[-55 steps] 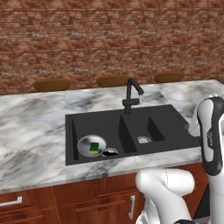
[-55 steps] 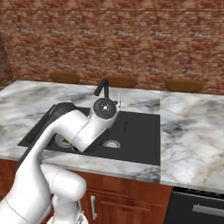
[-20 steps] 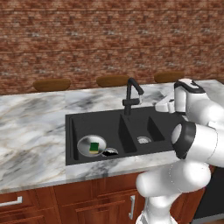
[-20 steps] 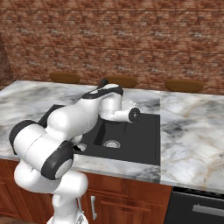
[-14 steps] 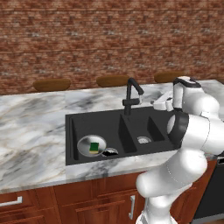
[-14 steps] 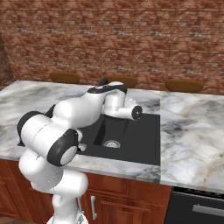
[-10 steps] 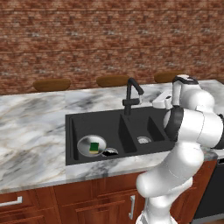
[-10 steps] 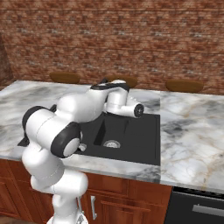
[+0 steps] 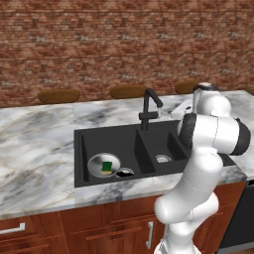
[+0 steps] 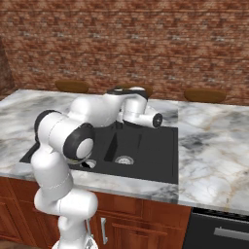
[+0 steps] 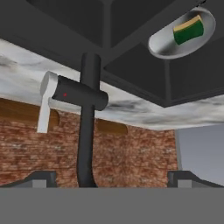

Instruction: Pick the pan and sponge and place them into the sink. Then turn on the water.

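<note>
The pan (image 9: 103, 164), with the sponge (image 9: 106, 166) in it, sits in the sink (image 9: 130, 148) at the left base view's centre-left. The tool (image 11: 111, 181), released wide, faces the faucet (image 11: 87, 127); it should approach the lever (image 11: 45, 105) squarely and push steadily.

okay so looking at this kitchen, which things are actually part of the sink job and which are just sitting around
Part of the job:
pan, already in the larger basin
sponge, lying in the pan
sink
faucet, no water running
gripper, open, facing the faucet's lever

Just sitting around:
marble counter
brick wall
wooden cabinets
</note>
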Robot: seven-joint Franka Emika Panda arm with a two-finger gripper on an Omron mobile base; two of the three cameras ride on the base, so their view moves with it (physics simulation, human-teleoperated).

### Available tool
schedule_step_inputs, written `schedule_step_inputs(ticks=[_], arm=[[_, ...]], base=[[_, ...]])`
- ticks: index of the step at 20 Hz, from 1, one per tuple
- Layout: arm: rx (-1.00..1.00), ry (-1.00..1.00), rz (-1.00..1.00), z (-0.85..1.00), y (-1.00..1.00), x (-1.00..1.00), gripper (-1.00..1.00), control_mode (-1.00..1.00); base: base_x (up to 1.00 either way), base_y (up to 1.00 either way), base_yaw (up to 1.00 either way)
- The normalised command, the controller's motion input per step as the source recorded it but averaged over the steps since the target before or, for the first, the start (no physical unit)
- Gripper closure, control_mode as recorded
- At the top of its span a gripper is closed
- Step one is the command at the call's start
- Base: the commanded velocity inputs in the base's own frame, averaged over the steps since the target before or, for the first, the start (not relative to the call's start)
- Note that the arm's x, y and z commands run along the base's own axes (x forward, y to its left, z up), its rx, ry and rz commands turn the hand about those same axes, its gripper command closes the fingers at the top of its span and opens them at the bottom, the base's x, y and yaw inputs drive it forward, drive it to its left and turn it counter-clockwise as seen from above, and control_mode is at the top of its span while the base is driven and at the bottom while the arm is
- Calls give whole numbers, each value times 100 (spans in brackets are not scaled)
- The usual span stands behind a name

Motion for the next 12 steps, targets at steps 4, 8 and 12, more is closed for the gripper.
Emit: schedule_step_inputs(ticks=[4,8,12], arm=[[0,0,0,-23,2,26,-100,-100],[0,0,0,-19,8,32,-100,-100],[0,0,0,-8,19,39,-100,-100]], base=[[0,0,0],[0,0,0],[0,0,0]])
